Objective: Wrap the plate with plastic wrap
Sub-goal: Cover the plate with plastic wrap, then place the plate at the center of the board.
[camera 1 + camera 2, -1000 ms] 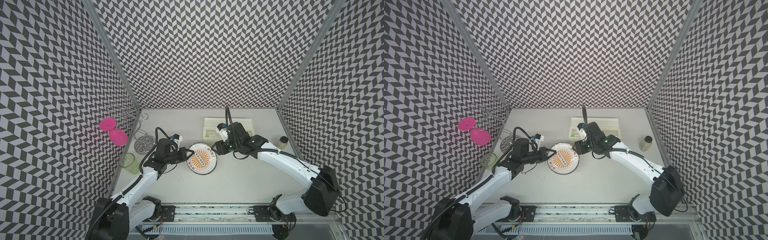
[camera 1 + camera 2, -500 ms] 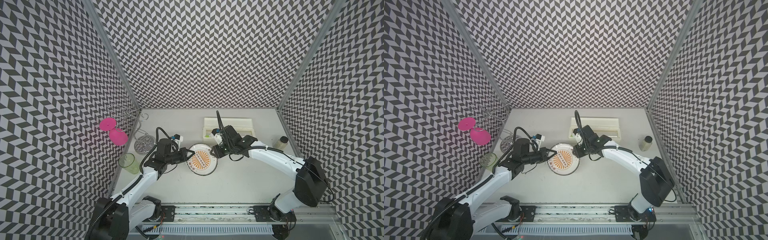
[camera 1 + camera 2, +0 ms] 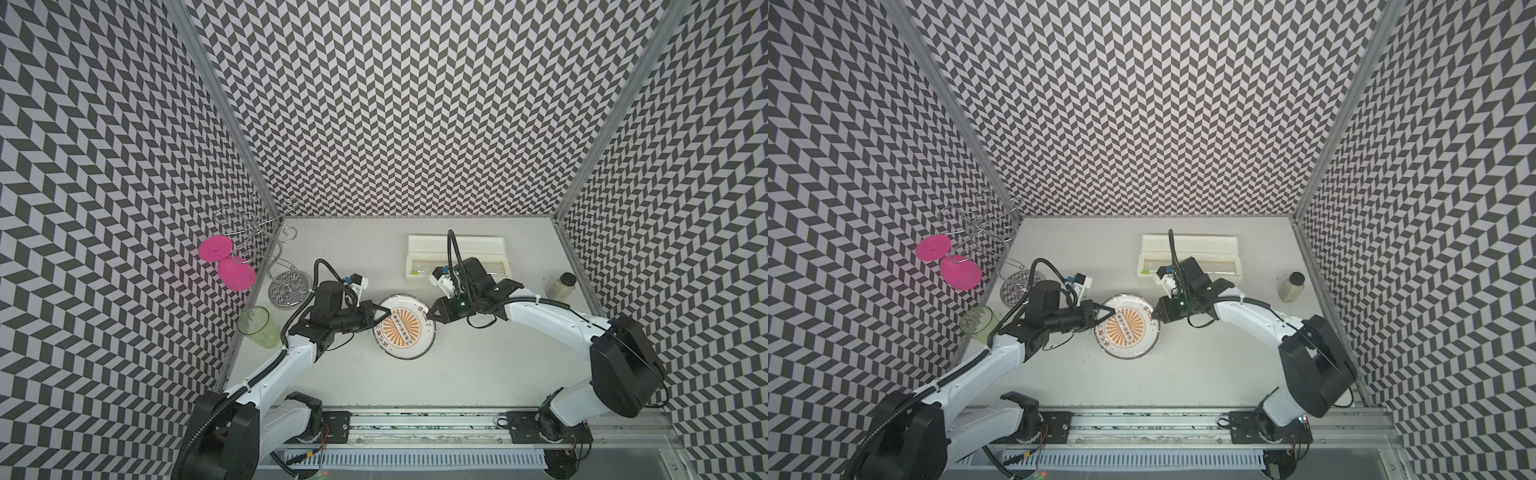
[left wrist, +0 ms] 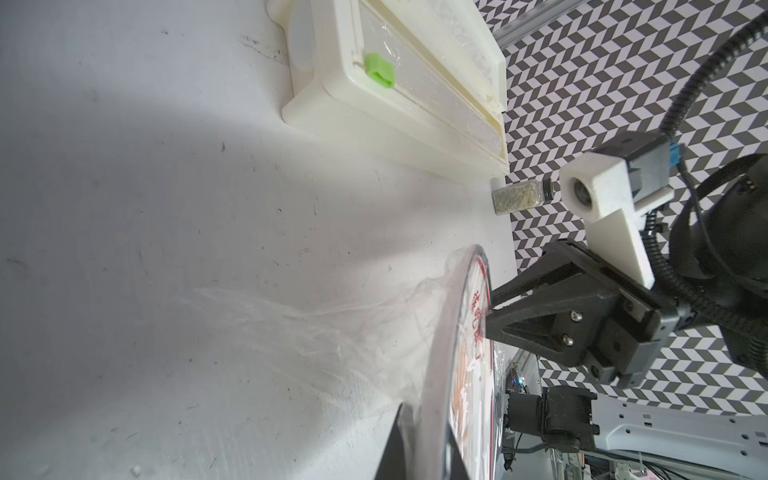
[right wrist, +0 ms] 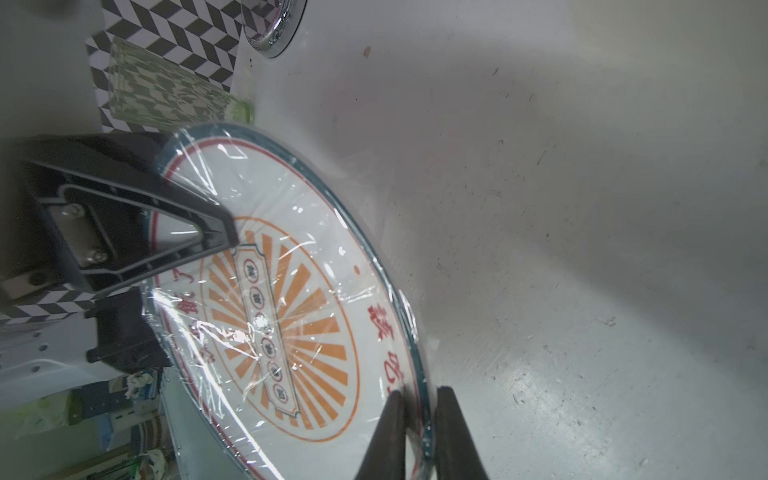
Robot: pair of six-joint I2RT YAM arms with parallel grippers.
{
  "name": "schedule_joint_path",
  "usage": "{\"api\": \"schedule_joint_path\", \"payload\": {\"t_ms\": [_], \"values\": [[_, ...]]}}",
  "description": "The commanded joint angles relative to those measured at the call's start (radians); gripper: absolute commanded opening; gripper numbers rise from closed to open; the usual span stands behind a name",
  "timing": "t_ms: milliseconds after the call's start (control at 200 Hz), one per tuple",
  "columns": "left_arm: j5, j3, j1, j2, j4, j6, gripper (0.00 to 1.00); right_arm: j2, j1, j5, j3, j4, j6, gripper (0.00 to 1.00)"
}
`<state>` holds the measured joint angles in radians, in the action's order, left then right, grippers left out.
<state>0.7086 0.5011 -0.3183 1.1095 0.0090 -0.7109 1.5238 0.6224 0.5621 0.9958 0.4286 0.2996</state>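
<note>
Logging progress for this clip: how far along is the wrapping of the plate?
Done: plastic wrap covers the face of the plate. In hand: left tool and right tool each pinch the rim, on opposite sides. To do: film trailing loose onto the table beyond the rim likely needs tucking under.

The pale-grey tabletop point(image 3: 478, 374) carries a long cream-white plastic dispenser box point(image 3: 457, 248). Right of the box stands a small clear jar of pale grains point(image 3: 562, 286). Well left of it are a round patterned metal stand base point(image 3: 291, 293) and a greenish clear tumbler point(image 3: 258, 328). In front of it lies crinkled transparent plastic wrap point(image 4: 316, 332).
</note>
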Motion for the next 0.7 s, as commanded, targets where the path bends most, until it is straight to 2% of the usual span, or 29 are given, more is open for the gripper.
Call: {"api": "schedule_joint_path", "payload": {"t_ms": [0,175,361,556,696], "values": [[-0.037,-0.027,-0.016,0.041,0.280,-0.059,0.00,-0.045,-0.007,0.167,-0.050,-0.114,0.015,0.11],[-0.140,-0.065,-0.108,0.189,0.498,-0.109,0.00,-0.021,-0.073,0.128,-0.115,-0.157,0.019,0.10],[-0.197,-0.095,-0.147,0.388,0.700,-0.151,0.00,0.048,-0.129,-0.019,-0.144,-0.146,-0.021,0.09],[-0.208,-0.102,-0.196,0.552,0.785,-0.162,0.00,0.125,-0.129,-0.086,-0.158,-0.196,-0.020,0.09],[-0.218,-0.136,-0.198,0.582,0.780,-0.167,0.00,0.151,-0.130,-0.128,-0.160,-0.202,-0.017,0.09]]}}
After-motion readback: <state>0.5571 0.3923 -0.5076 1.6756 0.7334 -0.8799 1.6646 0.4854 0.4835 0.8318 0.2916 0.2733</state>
